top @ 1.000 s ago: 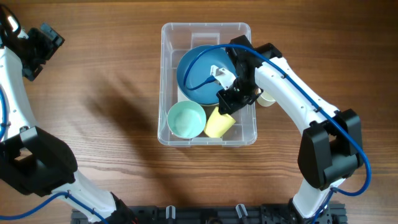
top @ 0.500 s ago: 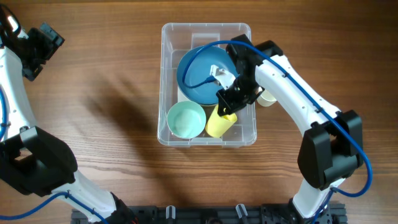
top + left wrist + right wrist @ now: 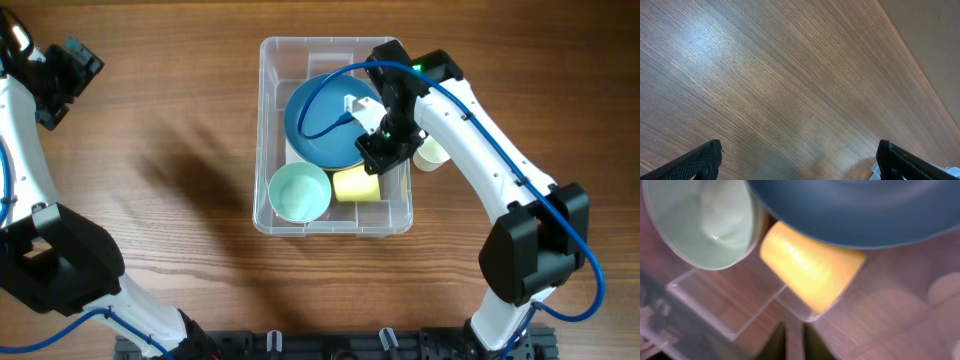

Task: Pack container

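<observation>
Hovering right hand (image 3: 384, 148) inside container (image 3: 331, 42)

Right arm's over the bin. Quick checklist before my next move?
1. The yellow cup is inside the container: ok, lying on its side beside the mint bowl.
2. The right hand is free of that cup: ok, nothing between the fingers.
3. The pale cup is packed: not ok, it sits outside the container's right wall.
4. The left hand is out of the way: ok, open, empty, far from the container.
</observation>
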`<state>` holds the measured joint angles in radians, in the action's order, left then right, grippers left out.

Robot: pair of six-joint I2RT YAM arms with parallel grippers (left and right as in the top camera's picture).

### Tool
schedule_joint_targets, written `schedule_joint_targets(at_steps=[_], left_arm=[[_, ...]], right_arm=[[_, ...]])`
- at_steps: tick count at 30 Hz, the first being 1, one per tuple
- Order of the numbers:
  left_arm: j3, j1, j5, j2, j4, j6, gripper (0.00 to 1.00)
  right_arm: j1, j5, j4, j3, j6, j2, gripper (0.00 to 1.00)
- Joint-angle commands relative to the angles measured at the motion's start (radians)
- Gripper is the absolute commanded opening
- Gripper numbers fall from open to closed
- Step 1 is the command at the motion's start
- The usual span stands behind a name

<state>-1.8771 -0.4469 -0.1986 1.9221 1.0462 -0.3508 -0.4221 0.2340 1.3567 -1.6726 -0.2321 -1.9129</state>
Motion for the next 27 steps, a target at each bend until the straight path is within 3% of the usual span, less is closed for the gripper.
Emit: schedule_joint_targets(at_steps=[1, 3, 6, 19, 27], left_arm=[[-0.019, -0.002, 0.002, -0.028, -0.002, -0.009, 1.0], [-0.019, -0.002, 0.002, -0.028, -0.002, -0.009, 1.0], [-0.019, -0.002, 0.002, -0.028, -0.003, -0.009, 1.0], [-0.019, -0.002, 0.002, -0.028, -0.002, -0.009, 1.0], [-0.019, -0.002, 0.002, -0.028, -0.002, -0.009, 1.0]], right_arm=[[-0.004, -0.088, -0.009, -0.011, 0.038, 0.019, 0.36], [-0.004, -0.087, -0.008, 0.003, 0.071, 0.019, 0.5], [-0.004, -0.076, -0.006, 0.036, 0.137, 0.019, 0.56], [-0.004, 0.023, -0.023, 0.089, 0.228, 0.019, 0.56], [-0.004, 0.056, -0.089, 0.098, 0.417, 0.019, 0.54]])
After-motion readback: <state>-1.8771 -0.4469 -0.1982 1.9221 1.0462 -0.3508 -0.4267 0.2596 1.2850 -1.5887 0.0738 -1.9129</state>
